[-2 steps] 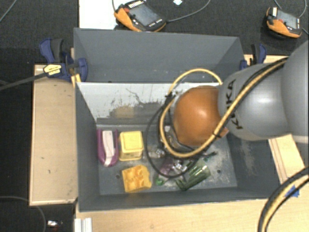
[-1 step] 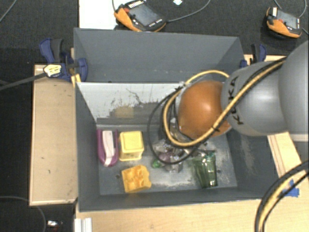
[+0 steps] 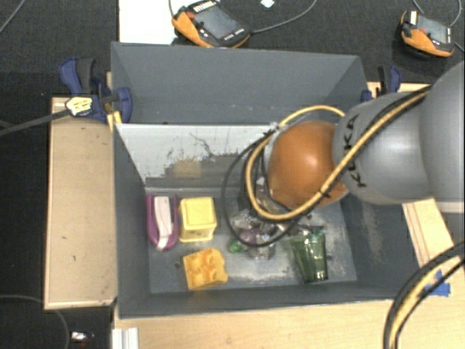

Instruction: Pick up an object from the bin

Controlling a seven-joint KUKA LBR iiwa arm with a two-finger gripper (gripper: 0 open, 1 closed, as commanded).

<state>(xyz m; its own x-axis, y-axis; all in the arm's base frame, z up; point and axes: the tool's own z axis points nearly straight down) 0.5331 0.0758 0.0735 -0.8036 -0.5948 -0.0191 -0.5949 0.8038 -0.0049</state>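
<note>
Right at the pincer [image 3: 256, 240] lies a small jumble of clear and purplish bits [image 3: 252, 233], too tangled to tell apart. A tiny green piece [image 3: 236, 247] sits just beside it, on its left. Close on the pincer's right a dark green see-through bottle [image 3: 310, 257] lies flat on the bin [image 3: 232, 86] floor. Left of the pincer stands a pale yellow cube [image 3: 197, 218]. Touching the cube's far side is a purple and white oblong [image 3: 163, 222], lying lengthwise. Below the cube, left of the pincer and nearer the front wall, rests an orange-yellow lumpy block [image 3: 204, 268], slightly askew.
</note>
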